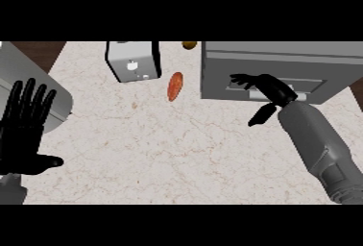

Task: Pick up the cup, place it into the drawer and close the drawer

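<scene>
Up against the drawer front: that's where my right hand [266, 86] is, fingers curled in toward the face of the grey drawer unit [284, 62], thumb hanging down below it toward the counter.
Right hand state: curled, but honestly I can't tell whether it's gripping the handle or just bent against the front, and I see nothing else in it.
Right forearm: [319, 144] grey, running from the drawer unit down to the lower right edge.
Drawer: looks closed or nearly so from up here, can't say for sure.
Cup: can't make it out anywhere. The one maybe is a small brownish round thing [189, 44] just left of the drawer unit's top corner, too tiny to call.
Orange thing: [174, 86] long, thin, lying on the counter [163, 149] just left of the drawer unit.
Silver box: [133, 61] further left of the drawer unit, past the orange thing, a toaster-ish shape.
Left hand: [25, 129] way over on the far side from the drawer unit, at the left edge, open, fingers straight up, resting.
Grey rounded thing: [28, 72] behind my left hand, at the left edge.
</scene>
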`<action>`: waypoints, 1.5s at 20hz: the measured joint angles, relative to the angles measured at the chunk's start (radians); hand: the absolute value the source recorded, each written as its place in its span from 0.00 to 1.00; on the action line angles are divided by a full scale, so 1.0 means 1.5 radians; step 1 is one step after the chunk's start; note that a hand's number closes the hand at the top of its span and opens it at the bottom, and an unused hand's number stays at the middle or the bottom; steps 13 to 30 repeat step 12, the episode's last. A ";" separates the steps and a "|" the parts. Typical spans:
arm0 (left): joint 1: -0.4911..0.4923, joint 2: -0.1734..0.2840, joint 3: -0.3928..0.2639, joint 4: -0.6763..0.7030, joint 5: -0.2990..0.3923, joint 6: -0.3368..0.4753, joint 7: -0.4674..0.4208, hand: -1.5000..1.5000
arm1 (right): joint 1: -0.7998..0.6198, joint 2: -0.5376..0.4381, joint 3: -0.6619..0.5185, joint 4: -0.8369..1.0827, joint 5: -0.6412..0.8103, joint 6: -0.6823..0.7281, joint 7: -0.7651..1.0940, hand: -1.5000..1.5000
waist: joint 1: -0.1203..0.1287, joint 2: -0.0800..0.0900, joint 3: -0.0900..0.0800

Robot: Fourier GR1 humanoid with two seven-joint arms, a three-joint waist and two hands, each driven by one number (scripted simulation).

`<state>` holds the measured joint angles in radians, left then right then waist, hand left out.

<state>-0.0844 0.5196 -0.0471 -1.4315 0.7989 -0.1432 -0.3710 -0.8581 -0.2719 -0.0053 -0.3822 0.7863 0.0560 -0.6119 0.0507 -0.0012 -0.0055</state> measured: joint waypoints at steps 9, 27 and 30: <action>-0.021 -0.014 -0.007 0.013 -0.024 -0.001 -0.005 0.00 | -0.048 -0.020 -0.022 0.085 -0.005 0.033 -0.049 0.00 | 0.012 0.003 0.000; -0.032 -0.010 -0.002 0.022 -0.026 -0.003 -0.003 0.00 | -0.050 -0.021 -0.031 0.105 -0.014 0.046 -0.065 0.00 | 0.015 0.006 0.003; -0.032 -0.010 -0.002 0.022 -0.026 -0.003 -0.003 0.00 | -0.050 -0.021 -0.031 0.105 -0.014 0.046 -0.065 0.00 | 0.015 0.006 0.003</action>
